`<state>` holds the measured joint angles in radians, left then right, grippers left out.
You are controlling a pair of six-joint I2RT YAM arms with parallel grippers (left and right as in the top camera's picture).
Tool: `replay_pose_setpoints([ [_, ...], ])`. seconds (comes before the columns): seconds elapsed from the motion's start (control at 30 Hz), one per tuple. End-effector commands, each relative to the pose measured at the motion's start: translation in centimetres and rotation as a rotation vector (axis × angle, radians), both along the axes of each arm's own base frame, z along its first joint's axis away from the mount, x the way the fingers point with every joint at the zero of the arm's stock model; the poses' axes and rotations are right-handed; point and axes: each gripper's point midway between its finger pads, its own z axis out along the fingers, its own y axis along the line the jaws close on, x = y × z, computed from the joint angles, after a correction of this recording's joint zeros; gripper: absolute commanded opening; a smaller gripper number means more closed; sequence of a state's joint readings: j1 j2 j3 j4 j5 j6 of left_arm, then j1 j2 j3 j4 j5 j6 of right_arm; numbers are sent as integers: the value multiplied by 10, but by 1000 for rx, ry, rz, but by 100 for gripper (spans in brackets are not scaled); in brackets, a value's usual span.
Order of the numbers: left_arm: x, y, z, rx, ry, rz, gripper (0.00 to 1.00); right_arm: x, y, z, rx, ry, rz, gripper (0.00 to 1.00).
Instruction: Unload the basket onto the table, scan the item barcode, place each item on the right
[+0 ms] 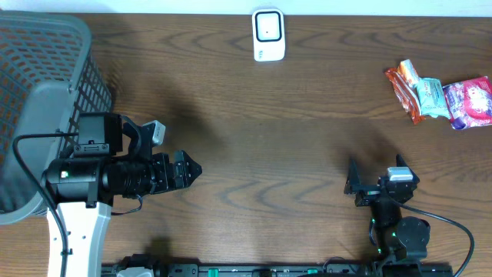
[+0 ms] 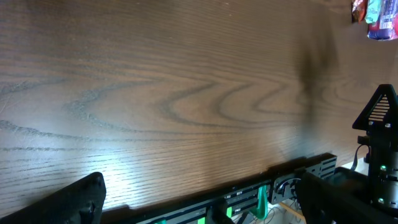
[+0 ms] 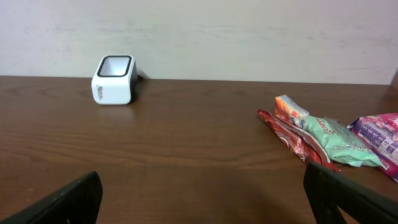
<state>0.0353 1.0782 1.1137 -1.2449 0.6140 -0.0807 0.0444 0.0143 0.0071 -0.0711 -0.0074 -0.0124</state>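
While right claw (image 3: 200, 177) gapes, snack packets (image 3: 333, 142) bunched together, ahead

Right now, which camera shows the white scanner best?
The right wrist view: the scanner stands unobstructed, with its side and dark-rimmed top both visible. The overhead view shows the scanner only from above, and smaller. The left wrist view misses it.

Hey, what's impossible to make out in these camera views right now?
- Barcodes on the snack packets: too small overhead, and none shows from the right wrist angle.
- Purple packet: cut off by the right edge of the right wrist view.
- Basket: inside cut off by the left edge overhead.
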Motion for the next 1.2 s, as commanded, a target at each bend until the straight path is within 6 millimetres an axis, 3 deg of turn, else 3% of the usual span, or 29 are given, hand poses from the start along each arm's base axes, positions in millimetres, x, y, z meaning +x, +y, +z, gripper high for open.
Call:
replay_pose_setpoints([
  [0.0,0,0,0,8,-6,-10,98,0,-1,0,-10,-4,-1,99],
  [0.5,0,0,0,8,-6,-10,98,0,-1,0,-10,-3,-1,99],
  [0.67,1,15,-8,102,1,17,98,0,-1,0,-11,-4,-1,99],
  [0.83,-6,15,-10,98,36,24,98,0,-1,0,-10,-4,-1,99],
  [1.03,-10,23,-22,156,26,30,98,0,-1,0,-10,-4,-1,99],
  [1.17,-14,23,-41,161,-63,19,98,0,-1,0,-10,-3,-1,99],
])
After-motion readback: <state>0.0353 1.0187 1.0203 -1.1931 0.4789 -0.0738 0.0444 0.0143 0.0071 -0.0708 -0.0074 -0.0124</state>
